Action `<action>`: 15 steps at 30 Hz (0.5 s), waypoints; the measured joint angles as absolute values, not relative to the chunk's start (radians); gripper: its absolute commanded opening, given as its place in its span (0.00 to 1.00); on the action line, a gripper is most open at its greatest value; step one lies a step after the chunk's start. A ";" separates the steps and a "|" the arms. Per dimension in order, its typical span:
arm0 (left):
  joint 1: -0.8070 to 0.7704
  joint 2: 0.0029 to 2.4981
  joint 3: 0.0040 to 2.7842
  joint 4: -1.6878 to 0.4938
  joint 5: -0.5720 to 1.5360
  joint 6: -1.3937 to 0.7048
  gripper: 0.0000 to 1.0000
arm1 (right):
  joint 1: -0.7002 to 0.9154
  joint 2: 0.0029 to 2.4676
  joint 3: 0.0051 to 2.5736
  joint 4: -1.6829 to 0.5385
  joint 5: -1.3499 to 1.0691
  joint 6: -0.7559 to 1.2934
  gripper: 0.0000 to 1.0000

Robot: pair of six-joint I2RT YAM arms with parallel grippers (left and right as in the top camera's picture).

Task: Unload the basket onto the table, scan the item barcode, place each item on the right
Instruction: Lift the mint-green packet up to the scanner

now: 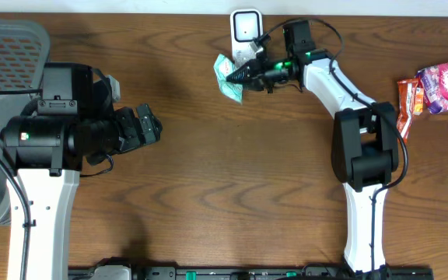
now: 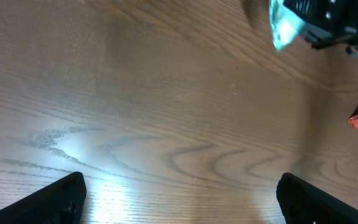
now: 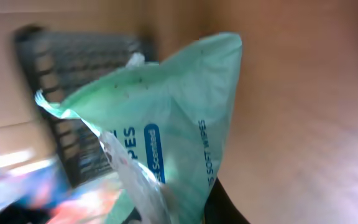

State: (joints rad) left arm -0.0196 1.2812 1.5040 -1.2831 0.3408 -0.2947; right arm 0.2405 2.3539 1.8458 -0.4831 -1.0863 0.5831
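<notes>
1. The worktop (image 1: 208, 179) is warm brown wood with darker, wavy grain.
2. The wipes packet (image 3: 179, 112) is mint green with blue lettering and a blue oval label bearing white text.
3. The scanner (image 1: 245, 26) is white with a black-edged panel.
4. The snack bag (image 1: 446, 84) is pink and purple, and the wrapper (image 1: 408, 99) beside it is orange-red.
5. The mesh basket (image 1: 6, 47) is grey.
6. The left arm (image 1: 41, 194) and right arm (image 1: 364, 210) are white and black.

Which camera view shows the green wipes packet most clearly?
The right wrist view: the green wipes packet fills the frame and its print is partly readable. The overhead view shows it small, held by the right gripper beside the white scanner. The left wrist view catches only a blurred corner at its top edge.
</notes>
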 measured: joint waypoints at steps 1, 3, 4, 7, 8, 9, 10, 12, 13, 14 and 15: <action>-0.020 1.281 1.504 -1.283 0.341 -0.294 0.98 | 0.244 2.343 1.842 -0.452 -1.012 0.584 0.01; -0.020 1.281 1.504 -1.283 0.341 -0.294 0.98 | 0.252 2.315 1.841 -0.397 -0.864 0.583 0.01; -0.020 1.281 1.504 -1.283 0.341 -0.295 0.98 | 0.256 2.298 1.840 -0.374 -0.790 0.582 0.01; -0.020 1.281 1.504 -1.283 0.341 -0.295 0.98 | 0.263 2.238 1.840 -0.287 -0.565 0.555 0.01; -0.020 1.281 1.504 -1.283 0.341 -0.295 0.98 | 0.266 2.223 1.840 -0.256 -0.508 0.547 0.01; -0.020 1.281 1.504 -1.283 0.341 -0.295 0.98 | 0.266 2.209 1.840 -0.228 -0.438 0.538 0.01; -0.020 1.281 1.504 -1.283 0.341 -0.295 0.98 | 0.268 2.202 1.841 -0.211 -0.385 0.531 0.01; -0.020 1.281 1.504 -1.283 0.341 -0.295 0.98 | 0.269 2.198 1.842 -0.178 -0.289 0.524 0.01; -0.020 1.281 1.504 -1.283 0.341 -0.295 0.98 | 0.270 2.200 1.842 -0.166 -0.246 0.521 0.01; -0.020 1.281 1.504 -1.283 0.341 -0.294 0.98 | 0.271 2.202 1.842 -0.158 -0.212 0.517 0.01; -0.020 1.281 1.504 -1.283 0.341 -0.294 0.98 | 0.273 2.209 1.842 -0.138 -0.181 0.515 0.01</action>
